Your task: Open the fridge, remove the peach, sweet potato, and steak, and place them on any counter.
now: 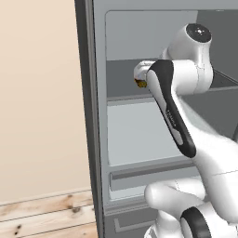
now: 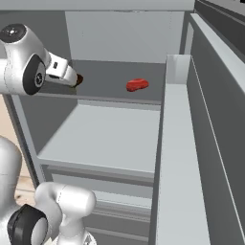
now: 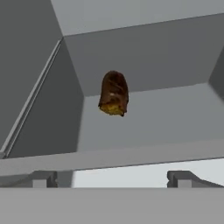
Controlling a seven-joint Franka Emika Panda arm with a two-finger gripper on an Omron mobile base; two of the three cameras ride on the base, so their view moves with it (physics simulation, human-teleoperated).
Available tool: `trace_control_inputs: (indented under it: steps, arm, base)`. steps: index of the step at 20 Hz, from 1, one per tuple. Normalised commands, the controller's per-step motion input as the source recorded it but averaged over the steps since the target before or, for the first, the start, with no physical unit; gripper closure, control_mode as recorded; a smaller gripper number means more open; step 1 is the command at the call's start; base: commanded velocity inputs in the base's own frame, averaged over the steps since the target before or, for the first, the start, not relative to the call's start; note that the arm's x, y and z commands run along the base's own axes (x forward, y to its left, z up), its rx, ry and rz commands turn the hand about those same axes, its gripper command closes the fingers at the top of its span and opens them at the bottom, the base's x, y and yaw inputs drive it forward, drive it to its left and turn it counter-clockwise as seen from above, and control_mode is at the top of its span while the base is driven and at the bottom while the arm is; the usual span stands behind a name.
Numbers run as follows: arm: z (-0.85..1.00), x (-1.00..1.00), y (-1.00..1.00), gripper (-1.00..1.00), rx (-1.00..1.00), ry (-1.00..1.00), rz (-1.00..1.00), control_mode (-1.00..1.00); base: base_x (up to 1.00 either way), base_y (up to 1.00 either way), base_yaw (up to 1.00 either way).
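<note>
I see the fridge (image 2: 201, 143) standing open, the steak (image 2: 137, 84) on its upper shelf (image 2: 110, 76). My arm hides most of the sweet potato (image 3: 113, 93) on that shelf from the base views. My gripper (image 3: 111, 178) is spread wide before it, grasping nothing.

fridge (image 2: 201, 95) open: sweet potato (image 3: 113, 93) on upper shelf (image 2: 115, 81) toward its left, steak (image 2: 137, 84) right of it on same shelf, gripper (image 3: 111, 179) before the potato.
</note>
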Motion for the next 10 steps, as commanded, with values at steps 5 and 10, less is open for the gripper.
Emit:
trace_control_inputs:
  steps: [5,10]
  arm:
    - [0.00,0.84,0.02,-1.00,0.01,0.03,0.00,-1.00]
    - [-0.15,0.72,0.03,-1.00,0.00,0.11,0.00,-1.00]
  base:
    - [0.00,0.00,0.00]
    - [0.00,0.00,0.00]
